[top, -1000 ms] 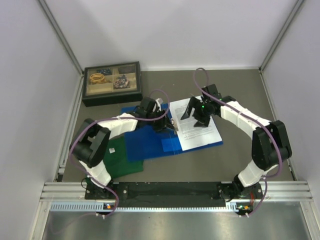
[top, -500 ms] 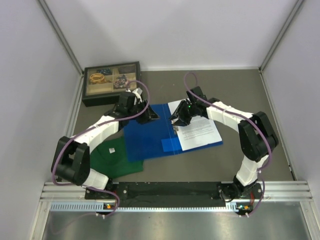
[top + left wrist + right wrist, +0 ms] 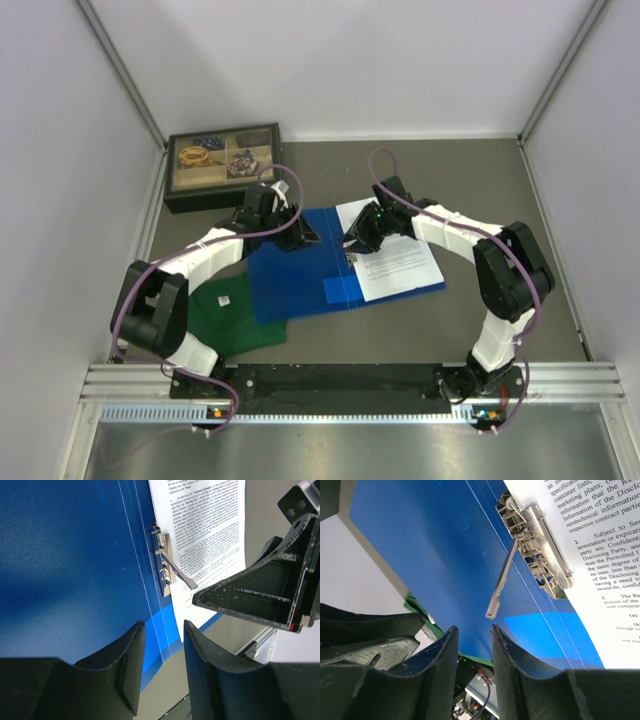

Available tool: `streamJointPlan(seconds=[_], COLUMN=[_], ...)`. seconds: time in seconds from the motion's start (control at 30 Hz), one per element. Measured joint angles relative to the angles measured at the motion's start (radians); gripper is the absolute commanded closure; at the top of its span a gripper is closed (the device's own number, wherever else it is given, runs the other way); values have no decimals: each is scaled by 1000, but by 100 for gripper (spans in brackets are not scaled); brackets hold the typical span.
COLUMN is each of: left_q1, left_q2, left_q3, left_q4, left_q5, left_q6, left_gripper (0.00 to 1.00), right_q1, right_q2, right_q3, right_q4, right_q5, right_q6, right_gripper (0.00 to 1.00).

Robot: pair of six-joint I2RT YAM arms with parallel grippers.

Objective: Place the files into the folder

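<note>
Top view: even, diffuse overhead light, with faint soft shadows under the arms on the flat grey table point(image 3: 480, 170). Wrist views: print on white paper sheets point(image 3: 600, 540) is sharp, while black right gripper fingers point(image 3: 435, 675) are dark and soft. Mild sheen on silver metal clamp point(image 3: 540, 545). Bright blue plastic folder point(image 3: 75, 555) is shaded lower left.

Wide room over the bare table point(image 3: 480, 190) on the right and along the far wall. Tight above the spine of the folder point(image 3: 290, 285): left gripper point(image 3: 303, 235) and right gripper point(image 3: 353, 243) near each other, jaws slightly parted, nothing between. In the way there: metal clamp point(image 3: 540, 545), its lever point(image 3: 501, 582) standing off it, at the edge of the files point(image 3: 400, 262). Blocks the far left: compartment box point(image 3: 225, 165). Lies flat at near left: green shirt point(image 3: 235, 315).
</note>
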Motion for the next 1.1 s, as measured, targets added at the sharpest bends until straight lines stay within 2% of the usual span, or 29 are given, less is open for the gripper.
streamJointPlan(seconds=[0.1,0.13,0.3,0.47,0.63,0.77,0.83,0.9,1.1], left_q1=[0,-3,-16,-35,-44,-48,-52,-56,-76], left_q2=[24,32,58,71,85,121,161,213,394], left_q3=[10,14,26,44,51,70,99,138,235], left_q4=[0,0,-1,0,0,-7,-10,-15,-38], left_q5=[0,0,0,0,0,0,-2,0,-9], left_q6=[1,1,2,4,4,13,20,24,50], left_gripper=[57,57,57,57,57,61,67,72,78], right_q1=[0,0,-10,-13,-16,-20,-22,-27,-43], right_q2=[0,0,18,26,26,26,26,26,27], right_q3=[-15,-23,-34,-34,-34,-34,-36,-43,-71], right_q4=[2,3,6,7,9,12,12,13,11], right_q5=[0,0,1,-5,-12,-16,-7,-2,6], right_q6=[0,0,0,-2,-7,-9,-12,-13,-21], right_gripper=[68,76,79,86,99,100,100,100,100])
